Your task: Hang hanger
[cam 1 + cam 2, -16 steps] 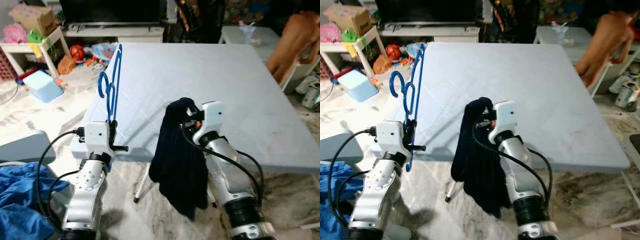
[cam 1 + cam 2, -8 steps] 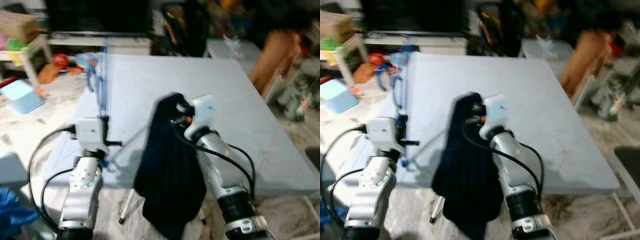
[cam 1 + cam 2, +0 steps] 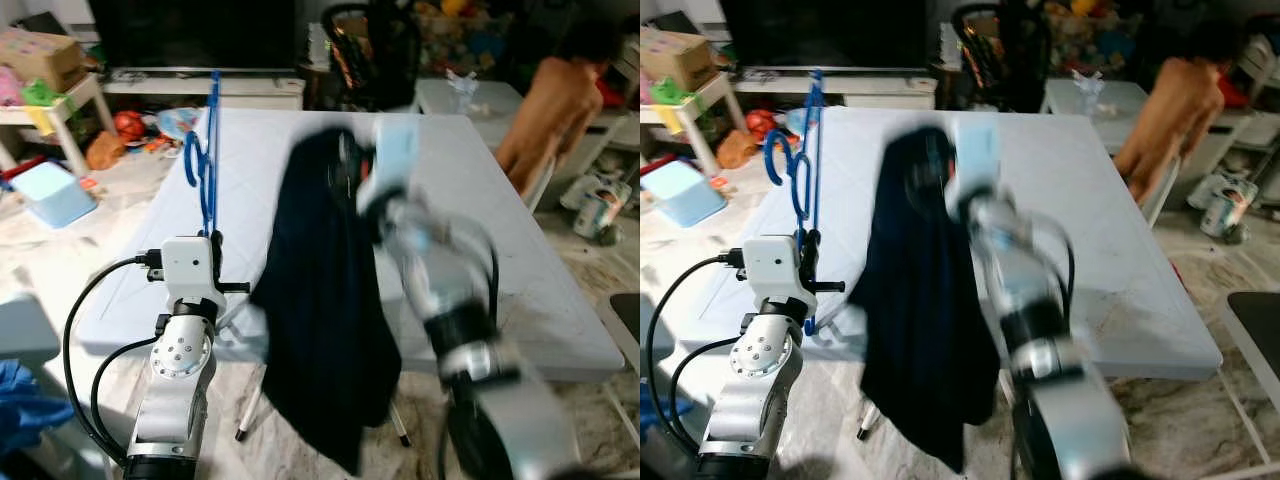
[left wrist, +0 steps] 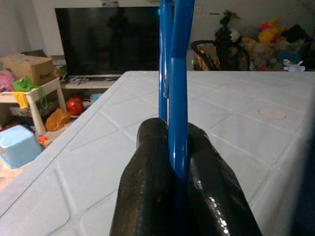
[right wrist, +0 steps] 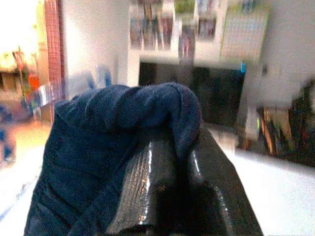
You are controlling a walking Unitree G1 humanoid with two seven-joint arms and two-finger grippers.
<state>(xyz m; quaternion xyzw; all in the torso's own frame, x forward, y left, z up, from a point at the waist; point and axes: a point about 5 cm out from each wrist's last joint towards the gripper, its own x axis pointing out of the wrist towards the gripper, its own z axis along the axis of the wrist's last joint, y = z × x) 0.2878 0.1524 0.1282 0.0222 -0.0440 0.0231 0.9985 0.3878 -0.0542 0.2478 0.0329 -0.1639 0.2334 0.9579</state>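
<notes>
moved: right arm has swung up and forward since a second ago, lifting the dark garment (image 3: pixel 320 300) from table-edge height to over the tabletop; arm is motion-blurred. Head camera has also shifted.
left eye: left gripper (image 3: pixel 212 238) holds the blue hanger (image 3: pixel 207 165) upright at the near left corner of the pale blue table (image 3: pixel 520 250), hook on the outer side. Garment hangs in a long drape from the right gripper (image 3: pixel 345 165), just beside the hanger. A person (image 3: pixel 550 110) sits past the far right corner.
right eye: same layout; garment's lower hem dangles below the table edge.
left wrist: black fingers (image 4: pixel 147 196) pressed together on the hanger's blue bar, hanger standing straight up.
right wrist: fingers (image 5: pixel 152 182) pinching a bunched fold of the garment, cloth wrapped over the tips.
step: likely bringing the garment to the hanger before hanging.
advice: keep the left grip fixed and the hanger vertical; slow the right arm so the drape stops swinging, then align the garment opening with one hanger shoulder.
</notes>
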